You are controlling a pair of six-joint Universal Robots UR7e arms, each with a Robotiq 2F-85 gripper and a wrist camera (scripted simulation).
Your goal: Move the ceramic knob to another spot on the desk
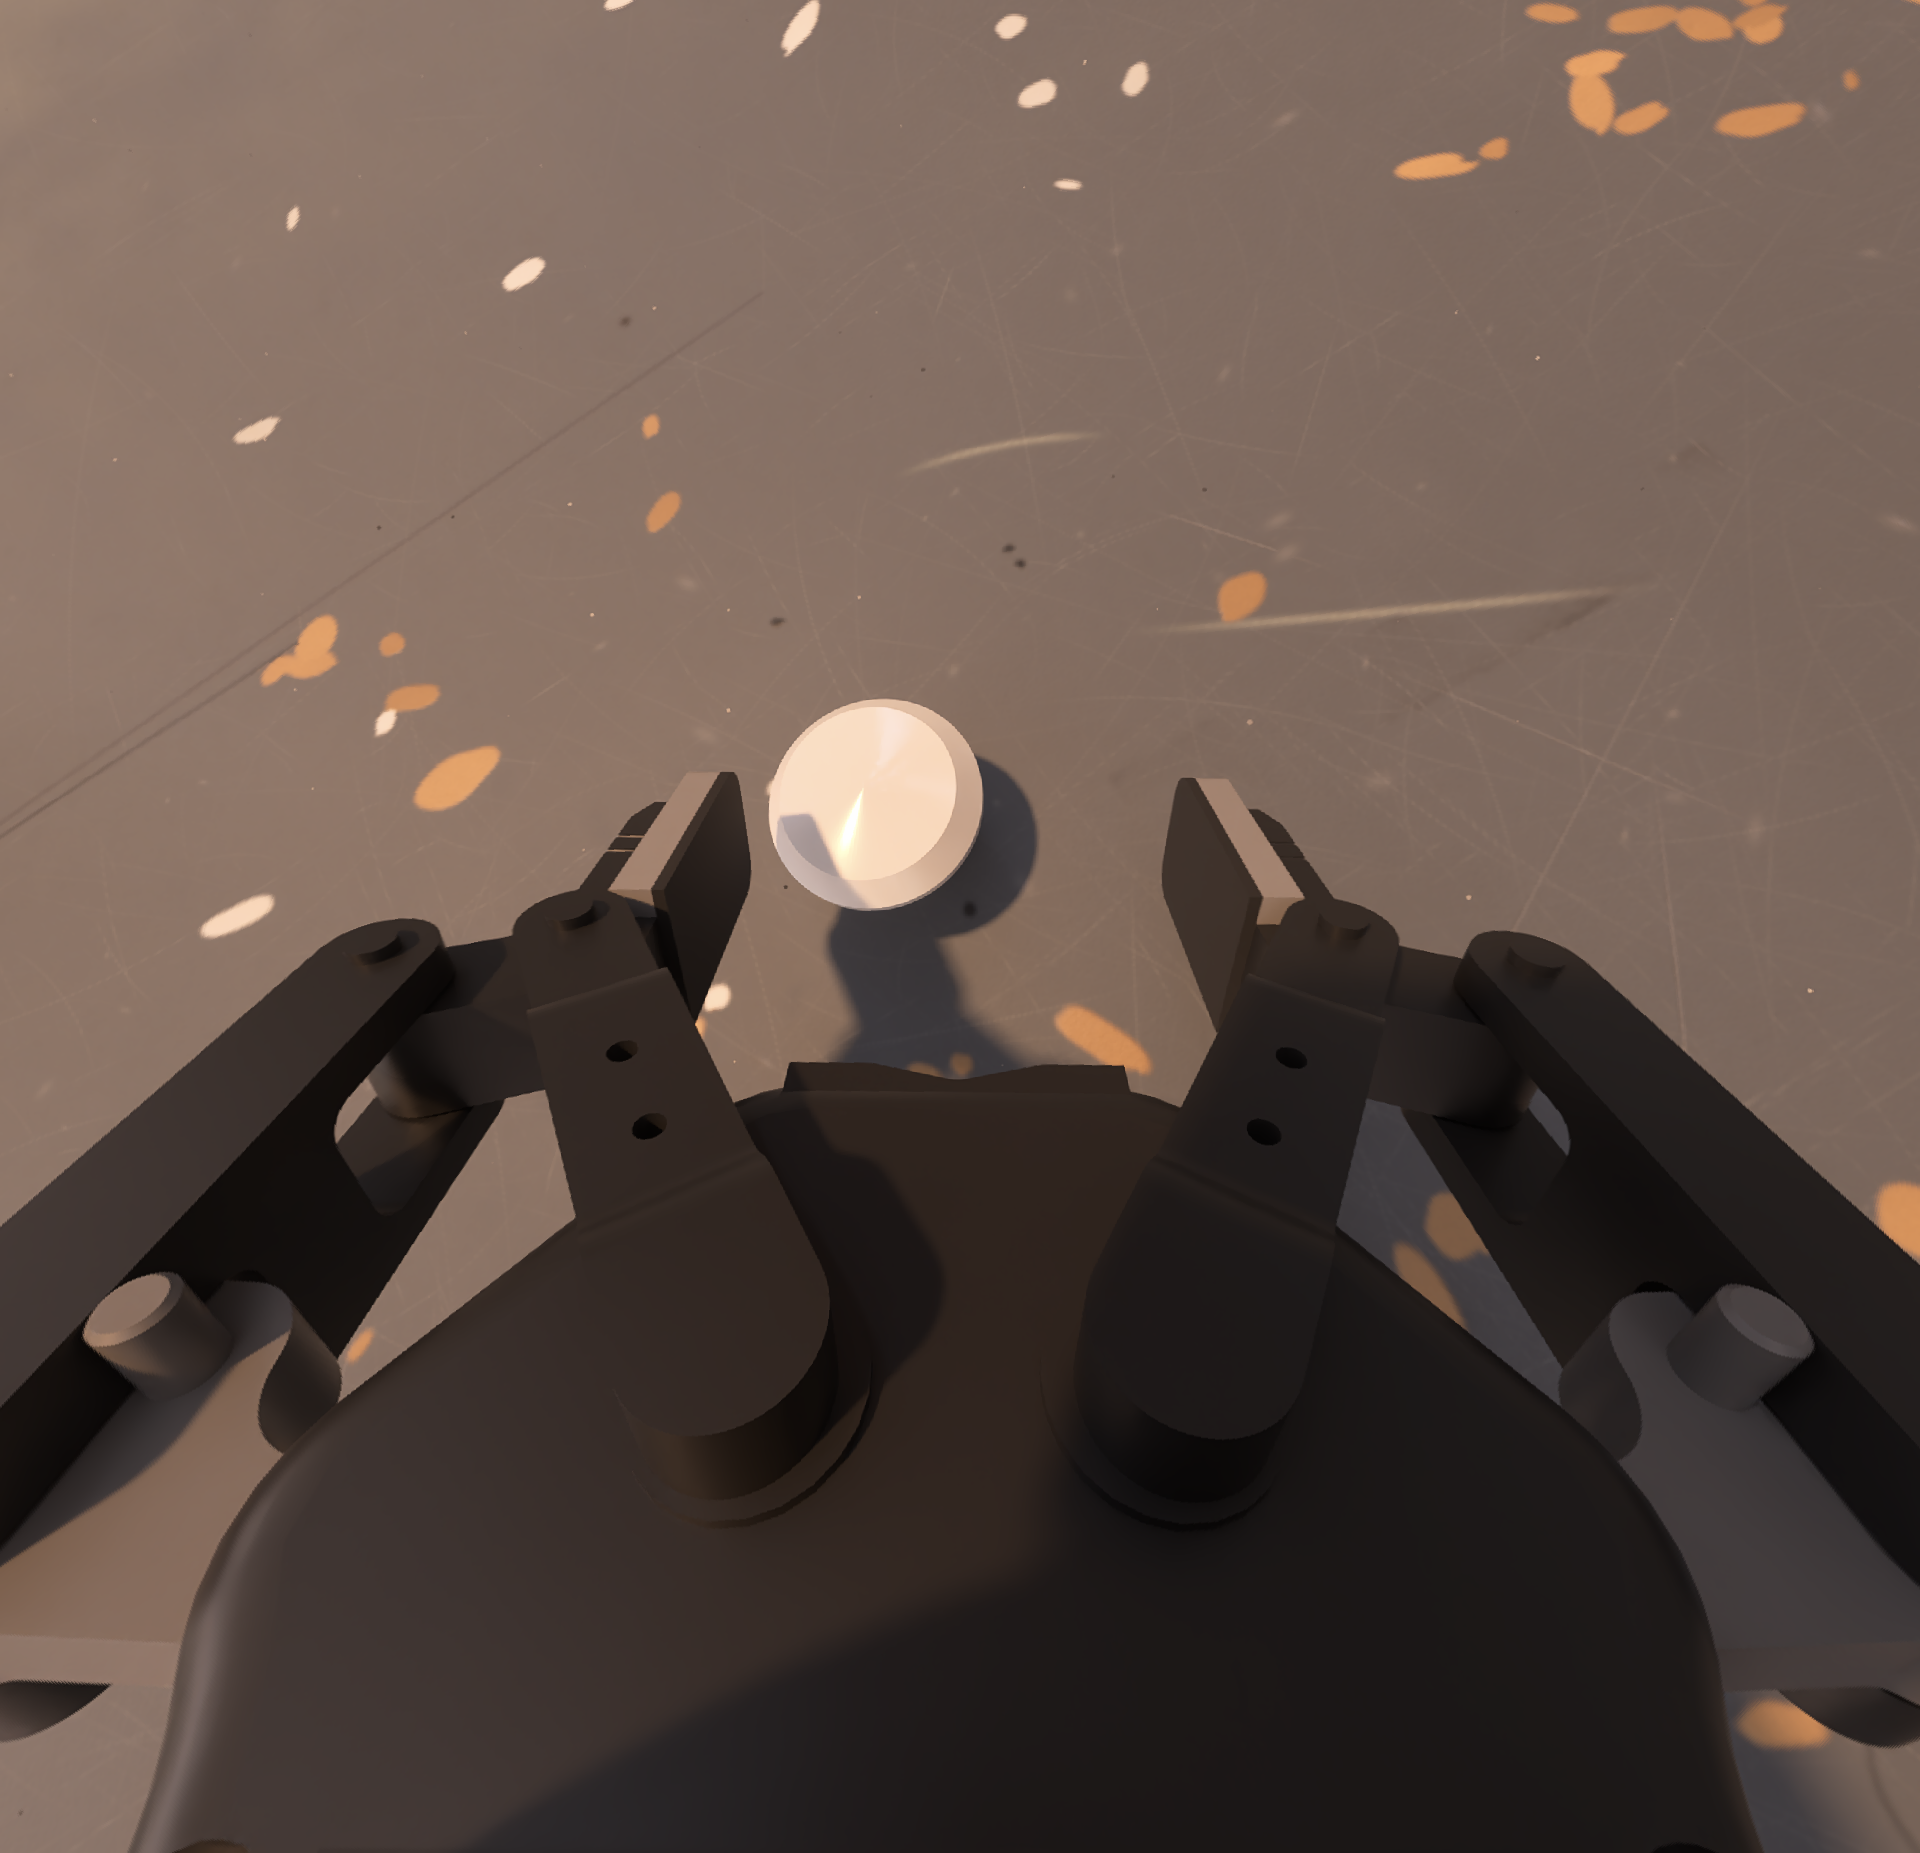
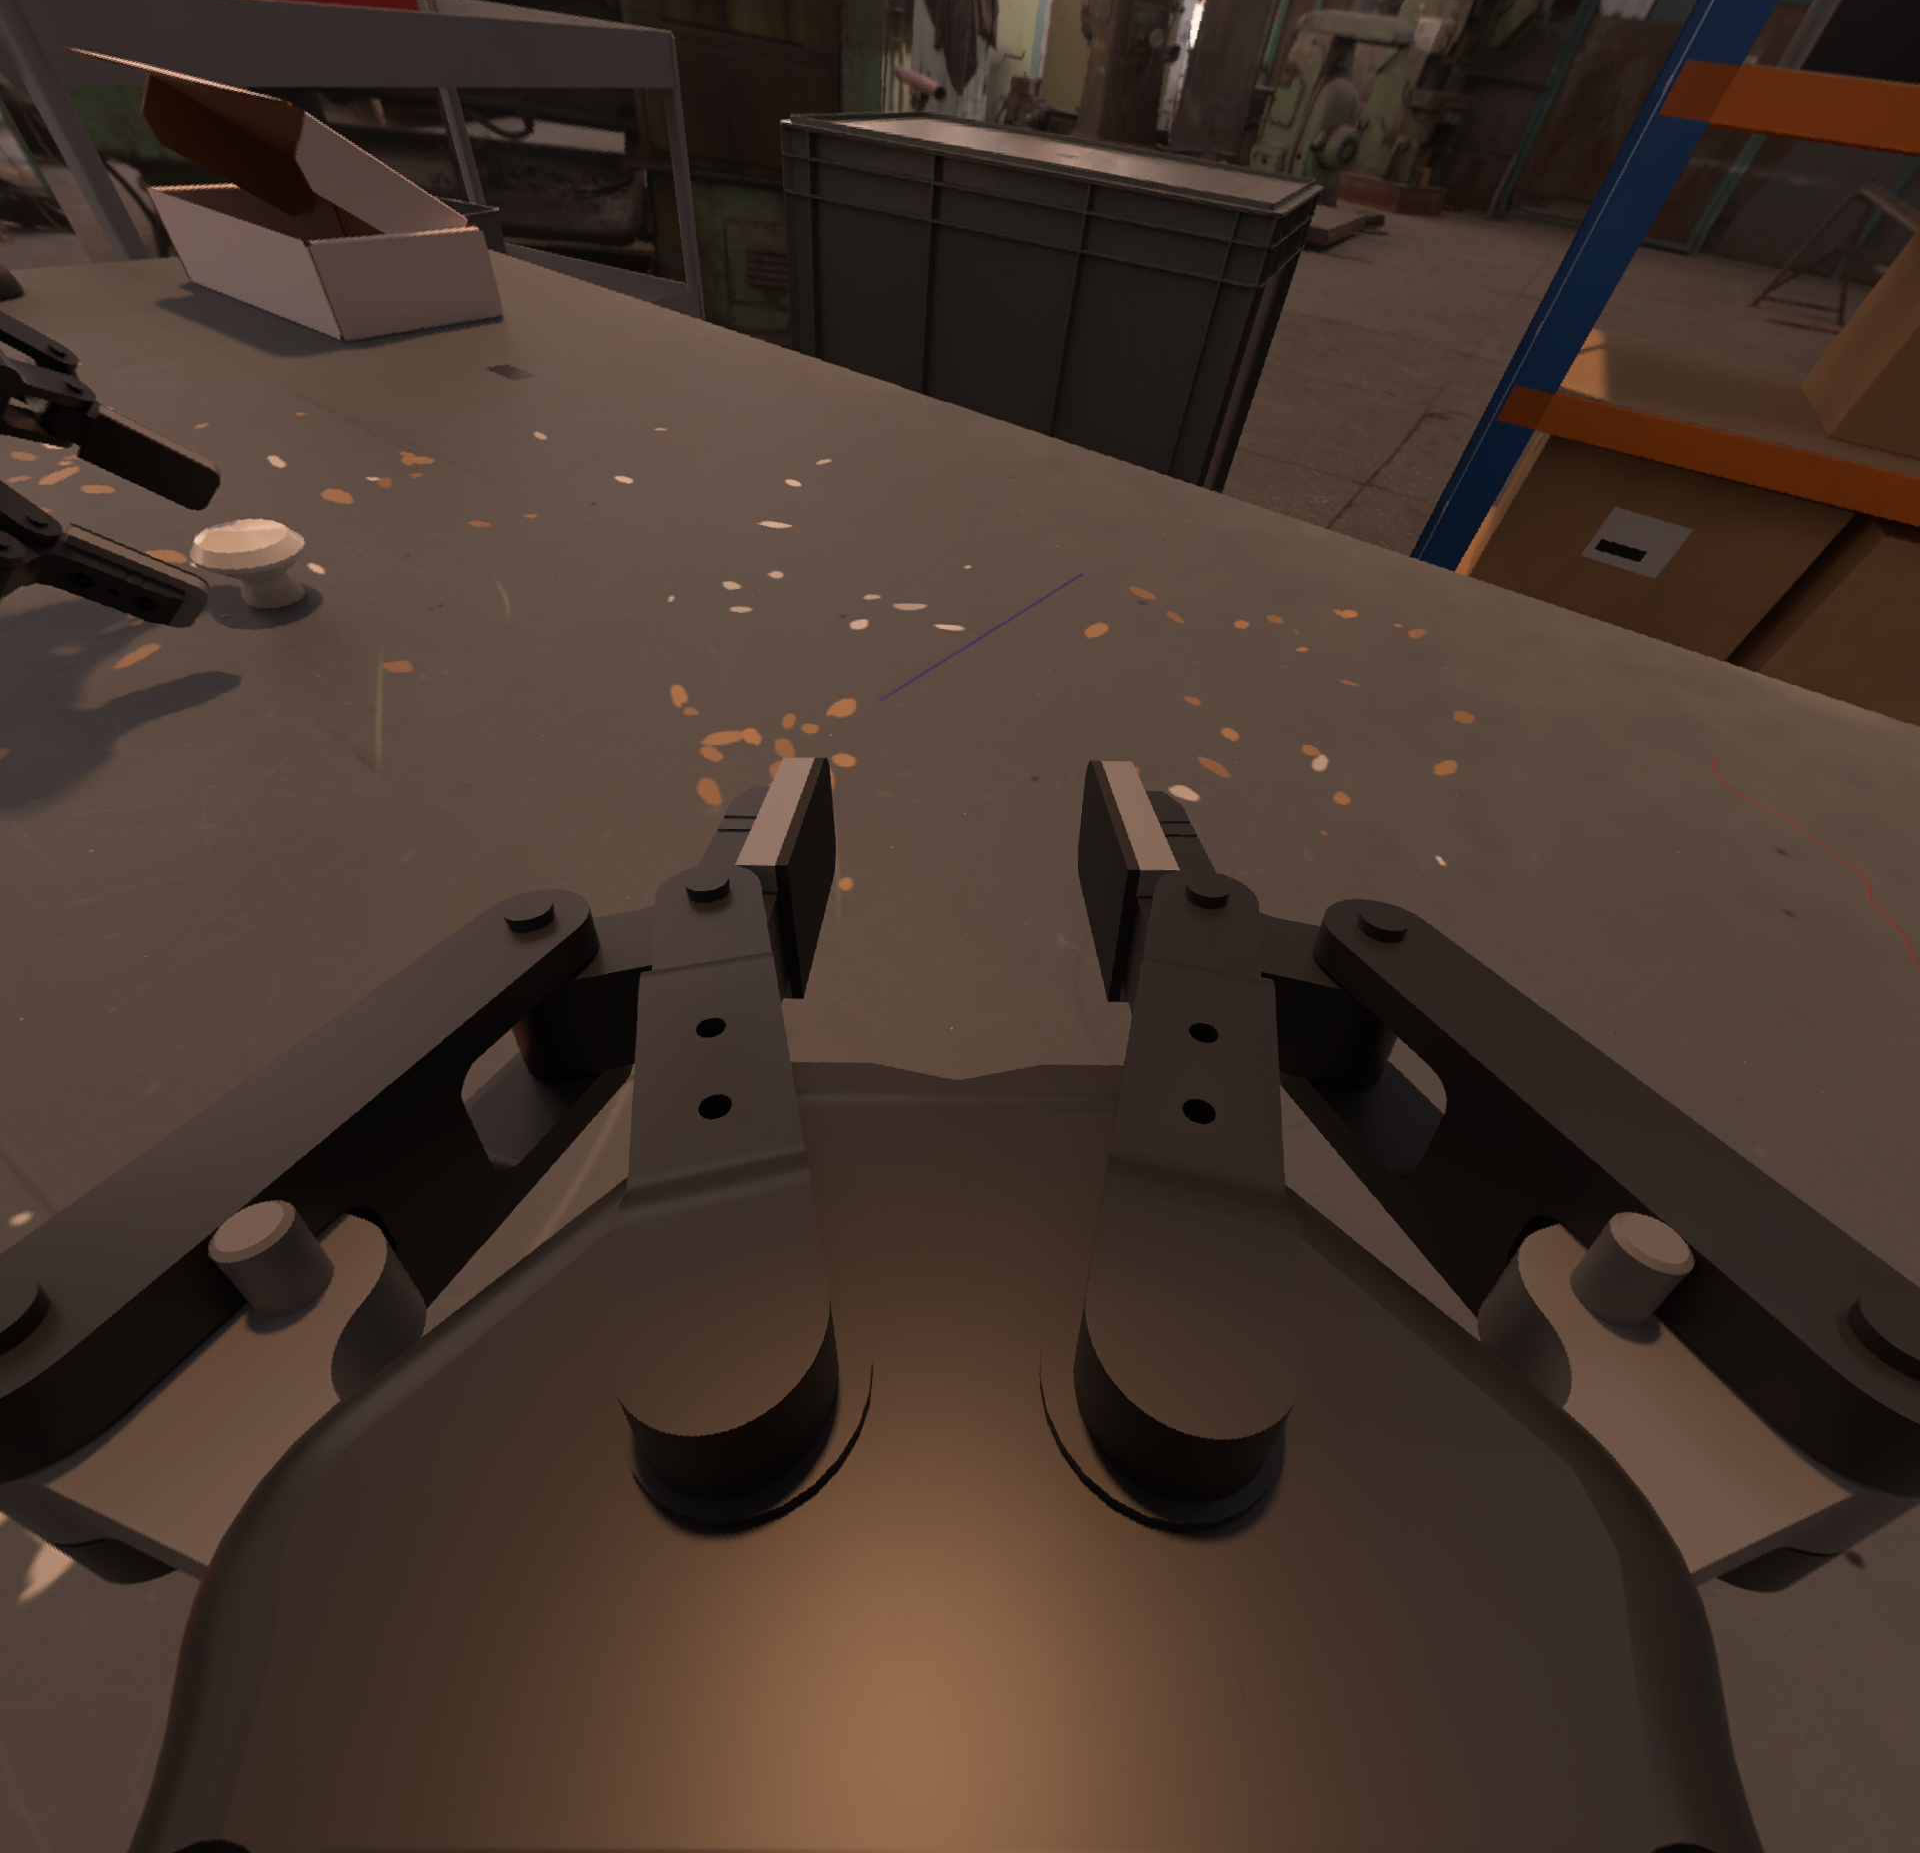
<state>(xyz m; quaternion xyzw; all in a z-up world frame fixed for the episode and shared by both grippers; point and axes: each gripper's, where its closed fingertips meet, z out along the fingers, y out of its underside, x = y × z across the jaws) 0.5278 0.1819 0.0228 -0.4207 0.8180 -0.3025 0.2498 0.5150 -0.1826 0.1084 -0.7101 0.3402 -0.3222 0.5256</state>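
Observation:
A white ceramic knob [image 1: 875, 804] stands upright on the grey desk [image 1: 1247, 349], its round top facing up. My left gripper [image 1: 956, 816] is open above the desk, the knob just beyond its fingertips and close to the left finger [image 1: 691, 847]. In the right wrist view the knob [image 2: 255, 560] stands at the far left, with the left gripper's fingers [image 2: 156, 473] on either side of it, apart from it. My right gripper [image 2: 956, 816] is open and empty over the middle of the desk [image 2: 1351, 868].
An open white cardboard box [image 2: 332, 245] sits at the desk's back left. A dark plastic crate [image 2: 1039, 255] stands beyond the far edge. Blue and orange shelving [image 2: 1714, 432] with cardboard boxes is at the right. Orange and white flecks dot the desk.

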